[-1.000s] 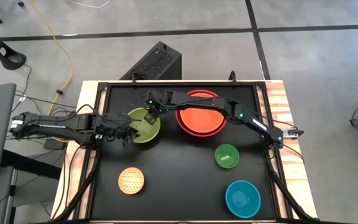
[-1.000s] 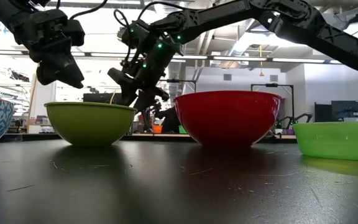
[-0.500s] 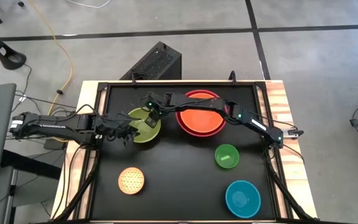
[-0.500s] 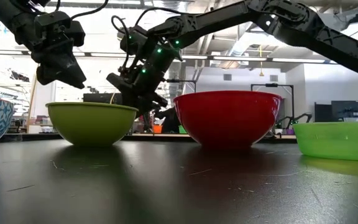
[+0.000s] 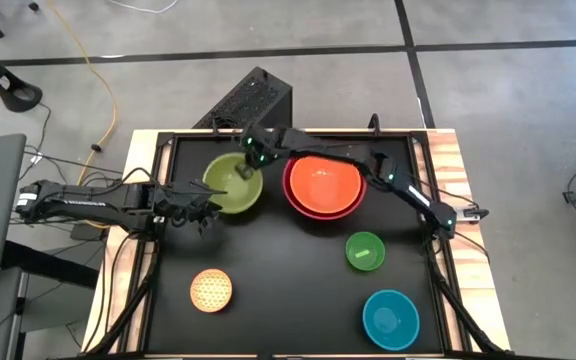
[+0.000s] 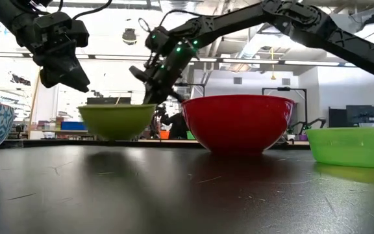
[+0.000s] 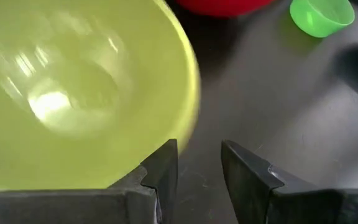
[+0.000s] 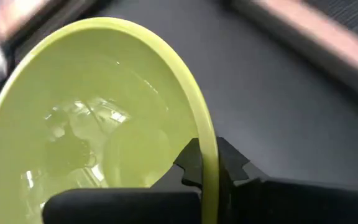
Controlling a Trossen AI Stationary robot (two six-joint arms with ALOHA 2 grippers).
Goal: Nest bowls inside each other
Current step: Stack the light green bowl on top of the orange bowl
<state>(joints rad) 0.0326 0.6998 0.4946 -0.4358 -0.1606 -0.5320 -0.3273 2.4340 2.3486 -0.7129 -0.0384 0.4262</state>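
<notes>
The lime green bowl (image 5: 230,185) (image 6: 117,121) hangs just above the table at the far left, with my right gripper (image 5: 247,172) (image 6: 153,91) shut on its rim. My left gripper (image 5: 204,216) (image 7: 197,165) stands open at the bowl's near left side and touches nothing. The orange bowl (image 5: 321,185) sits inside the red bowl (image 6: 237,123). On the table stand the small bright green bowl (image 5: 364,250), the teal bowl (image 5: 390,318) and the dotted yellow bowl (image 5: 211,290), each on its base. My right gripper pinches the lime bowl's rim (image 8: 209,149) on its far right side, one finger inside the bowl and one outside. The fingers slant down from the far right. The bowl hangs clear of the table, mouth up, its held side slightly higher.
The red bowl (image 5: 298,205) stands close to the right of the lifted bowl. Black table surface (image 5: 278,270) lies bare between the bowls. A raised frame (image 5: 163,140) runs round the table, with wooden strips at both sides.
My right gripper has shut on the lime bowl's rim, rolled a little and gone up and toward the far edge. The bowl, which stood on the table, is lifted just clear and has shifted toward the far edge.
</notes>
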